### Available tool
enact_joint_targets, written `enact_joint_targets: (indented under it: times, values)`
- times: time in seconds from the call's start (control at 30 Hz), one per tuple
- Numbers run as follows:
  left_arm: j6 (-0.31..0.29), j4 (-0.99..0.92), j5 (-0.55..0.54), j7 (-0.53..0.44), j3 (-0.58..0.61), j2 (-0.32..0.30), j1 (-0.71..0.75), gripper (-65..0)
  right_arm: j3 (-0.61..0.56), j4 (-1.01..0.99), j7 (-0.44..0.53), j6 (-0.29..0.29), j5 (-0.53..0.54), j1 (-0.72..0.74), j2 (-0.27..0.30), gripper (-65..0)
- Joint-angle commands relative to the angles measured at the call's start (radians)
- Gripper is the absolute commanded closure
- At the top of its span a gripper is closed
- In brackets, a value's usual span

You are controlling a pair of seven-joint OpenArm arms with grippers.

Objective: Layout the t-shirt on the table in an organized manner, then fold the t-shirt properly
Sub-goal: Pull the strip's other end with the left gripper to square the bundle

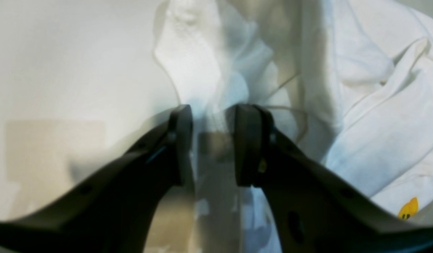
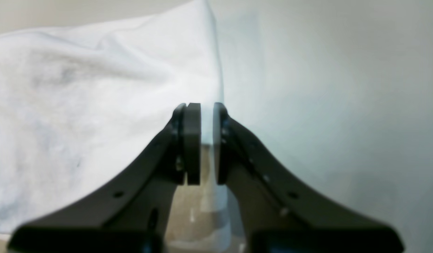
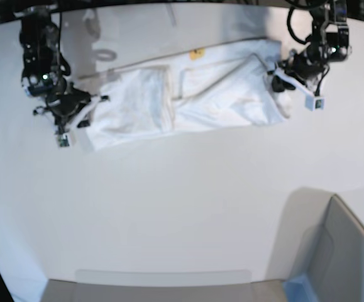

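Observation:
The white t-shirt [image 3: 219,94] lies stretched sideways across the far part of the white table [image 3: 182,207], with folds and wrinkles along its length. A bit of yellow print [image 3: 197,54] shows at its far edge. My right gripper [image 3: 76,123] is at the shirt's left end. In the right wrist view the right gripper [image 2: 206,109] is shut on a thin edge of the t-shirt [image 2: 79,105]. My left gripper [image 3: 277,80] is at the shirt's right end. In the left wrist view the left gripper [image 1: 213,112] is part open at the t-shirt [image 1: 371,133], not yet holding it.
A grey bin [image 3: 339,251] with a blue corner [image 3: 298,286] stands at the near right. A small white ring [image 3: 106,55] lies at the far left, behind the shirt. The table's curved edge runs along the top of the base view.

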Motion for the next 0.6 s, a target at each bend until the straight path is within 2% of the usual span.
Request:
enact_joint_targets:
  times: [0.0, 0.13, 0.23, 0.33, 0.4, 0.43, 0.57]
  values:
    - [0.007, -0.023, 0.014, 0.03, 0.027, -0.003, 0.003, -22.3, 0.006, 0.015, 0.016, 0.001, 0.006, 0.014, 0.011, -6.4]
    - [0.005, -0.041, 0.007, 0.002, 0.113, -0.003, 0.0, -21.6, 0.006, 0.015, 0.016, 0.001, 0.006, 0.017, 0.011, -6.4]
    - [0.005, -0.046, 0.01, -0.015, 0.166, -0.005, -0.001, -17.3, 0.006, 0.015, 0.016, 0.001, 0.006, 0.018, 0.011, -6.4]
    - [0.005, -0.047, 0.01, -0.013, 0.174, -0.003, -0.001, -9.0, 0.006, 0.015, 0.016, 0.001, 0.006, 0.018, 0.011, -6.4]
    - [0.005, -0.067, 0.007, -0.012, 0.169, -0.003, -0.001, -1.3, 0.006, 0.015, 0.016, 0.001, 0.006, 0.018, 0.011, -6.4]
    - [0.005, -0.087, 0.007, -0.012, 0.168, -0.003, -0.005, 0.0, 0.006, 0.015, 0.016, 0.001, 0.006, 0.017, 0.011, -6.4]
    - [0.005, -0.161, 0.009, -0.01, 0.168, -0.009, -0.055, 0.0, 0.006, 0.015, 0.016, 0.001, 0.006, 0.017, 0.011, -6.5]
